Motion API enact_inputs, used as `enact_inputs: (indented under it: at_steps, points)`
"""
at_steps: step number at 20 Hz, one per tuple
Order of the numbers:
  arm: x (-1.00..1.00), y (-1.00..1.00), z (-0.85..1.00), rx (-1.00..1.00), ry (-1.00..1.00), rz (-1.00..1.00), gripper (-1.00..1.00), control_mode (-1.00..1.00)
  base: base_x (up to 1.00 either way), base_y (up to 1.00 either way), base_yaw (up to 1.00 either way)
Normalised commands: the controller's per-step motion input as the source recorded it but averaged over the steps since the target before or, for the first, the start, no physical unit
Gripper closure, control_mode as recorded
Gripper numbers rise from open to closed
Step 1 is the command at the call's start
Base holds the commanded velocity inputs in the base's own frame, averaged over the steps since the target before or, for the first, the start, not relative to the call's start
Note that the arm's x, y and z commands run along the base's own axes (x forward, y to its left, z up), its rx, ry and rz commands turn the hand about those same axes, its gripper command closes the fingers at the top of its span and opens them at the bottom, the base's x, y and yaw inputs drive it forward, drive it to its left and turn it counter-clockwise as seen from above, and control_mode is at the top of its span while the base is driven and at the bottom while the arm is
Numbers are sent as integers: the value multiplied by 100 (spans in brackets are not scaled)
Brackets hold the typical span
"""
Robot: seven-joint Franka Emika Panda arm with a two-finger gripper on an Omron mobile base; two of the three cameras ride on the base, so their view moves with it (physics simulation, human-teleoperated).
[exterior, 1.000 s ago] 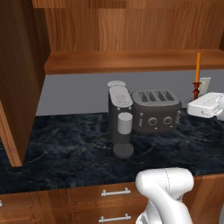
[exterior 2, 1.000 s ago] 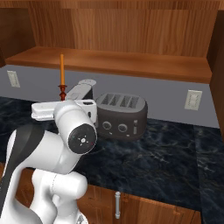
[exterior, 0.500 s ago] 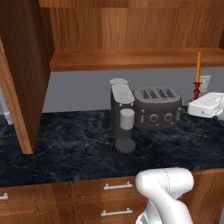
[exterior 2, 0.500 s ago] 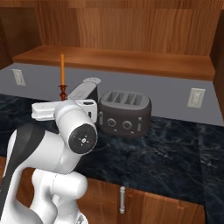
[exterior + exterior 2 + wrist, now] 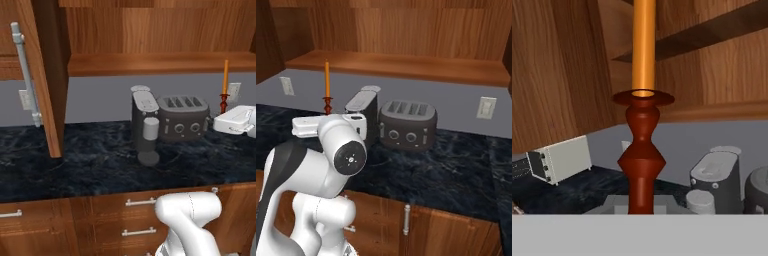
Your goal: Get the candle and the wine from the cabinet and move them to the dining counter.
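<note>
The jaws are closed narrow on the candle [image 5: 643, 145], gripping the foot of its dark red holder, so the orange taper stands upright straight above them. That low grip looks chosen to keep the thin taper free of pressure and the whole piece vertical while it is carried. In the left base view the candle [image 5: 225, 86] rises just above the white hand, at the far right of the black desk [image 5: 90, 165], out in front of the grey wall rather than inside the cabinet [image 5: 150, 62]. In the right base view it [image 5: 327, 85] stands over the hand, just behind the arm's big white joint.

Above and behind the jaws runs the cabinet's wooden bottom shelf; its open door [image 5: 42, 75], with the long grey handle [image 5: 26, 75], hangs well away on the far side of the desk. The wine cannot be seen from here, so it likely remains to be fetched, and the dining counter lies somewhere outside these views.

Beyond the jaws stand the coffee machine [image 5: 144, 122] and the toaster [image 5: 183, 118], both well back from the candle's base. They, and the shelf edge overhead, are what a careless swing could strike. A wall socket [image 5: 233, 91] sits just behind the taper.
</note>
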Motion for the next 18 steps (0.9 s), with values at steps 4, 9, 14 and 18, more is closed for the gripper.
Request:
enact_inputs:
  at_steps: [4, 9, 14, 18]
  points:
    - [0, 0, 0, 0, 0, 0, 100, 100, -74, 7, -4]
    - [0, 0, 0, 0, 0, 0, 100, 100, -70, 11, -5]
    - [0, 0, 0, 0, 0, 0, 100, 100, -72, 18, -3]
    - [0, 0, 0, 0, 0, 0, 100, 100, -77, 23, -3]
